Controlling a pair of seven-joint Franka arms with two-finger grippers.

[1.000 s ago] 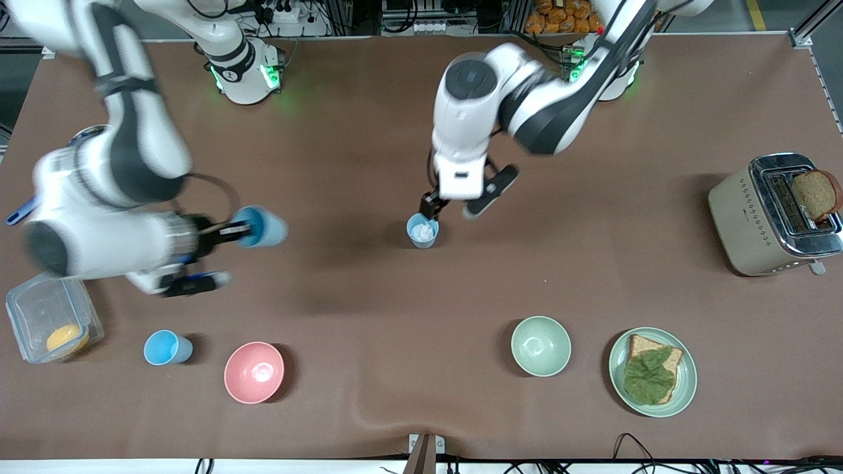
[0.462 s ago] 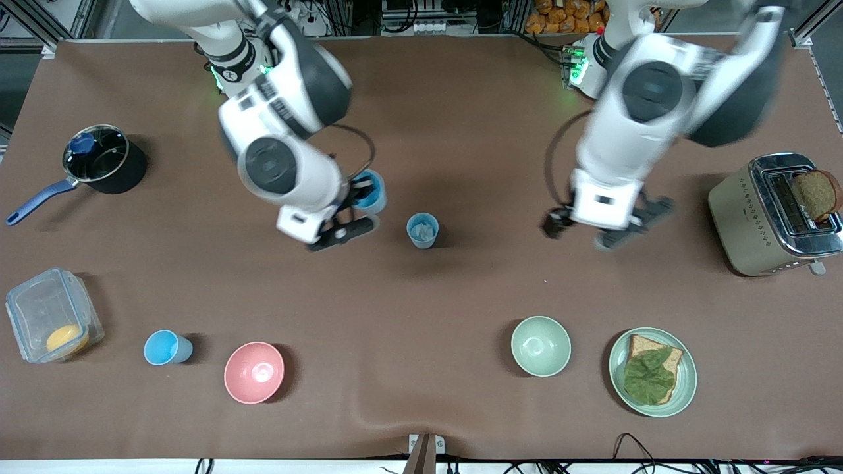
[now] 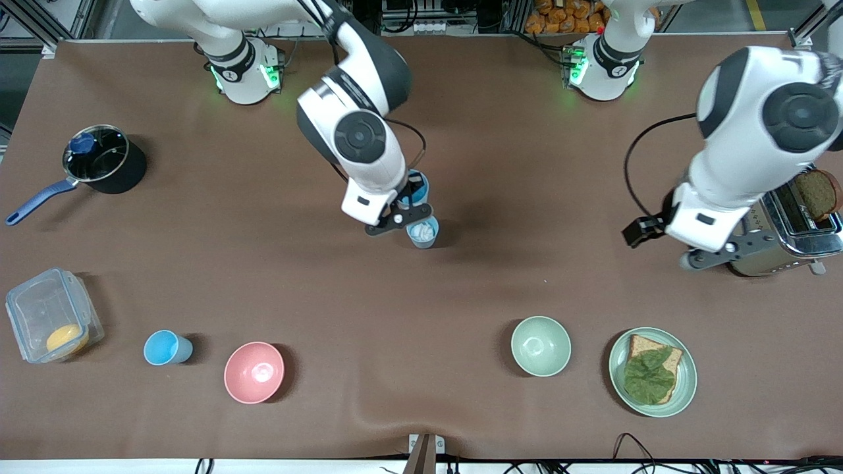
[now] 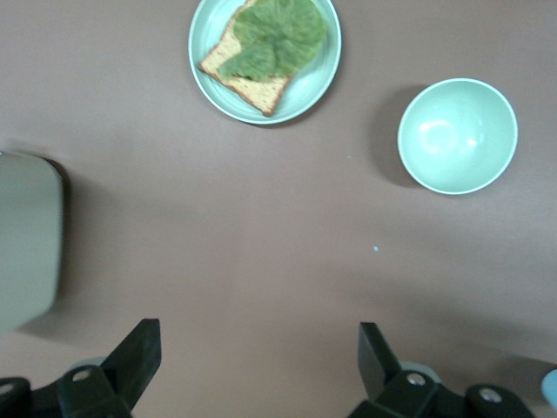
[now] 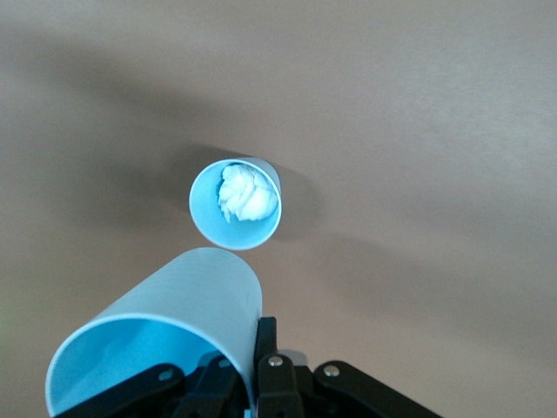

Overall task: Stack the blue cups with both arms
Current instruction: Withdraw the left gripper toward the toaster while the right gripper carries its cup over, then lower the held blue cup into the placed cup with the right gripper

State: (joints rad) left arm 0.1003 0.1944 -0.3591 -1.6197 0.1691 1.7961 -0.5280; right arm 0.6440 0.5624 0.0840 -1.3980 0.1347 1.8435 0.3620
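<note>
1. Now a blue cup (image 5: 157,326) is being held by its rim in the closed right gripper (image 3: 400,209), hanging just over the blue cup with white filling (image 3: 422,232) that is standing mid-bench.
2. Half a second ago the carried cup was being brought in from the right arm's end of the bench and was well short of the standing cup; now the two are almost overlapping in the front view, so the approach is judged nearly done and the lowering is what is left.
3. Meanwhile the left gripper (image 3: 665,243) has been drawn away toward the left arm's end of the bench and is hovering beside the toaster (image 3: 784,227), its jaws standing wide and holding nothing; this arm is still moving.
4. A third blue cup (image 3: 166,347) is being left untouched near the front camera, between the clear container (image 3: 49,322) and the pink bowl (image 3: 254,372), so the stacking is judged unfinished.
5. From the front, the held cup is being mostly hidden by the right arm's wrist; in the right wrist view its open mouth and wall are being shown plainly, tilted, with the target cup's white lump (image 5: 246,195) visible inside.
6. In the left wrist view the pale green bowl (image 4: 457,135), the plate with bread and lettuce (image 4: 264,57) and the side of the toaster are being shown; only a sliver of blue, likely a cup, is seen at the lower right edge.
</note>
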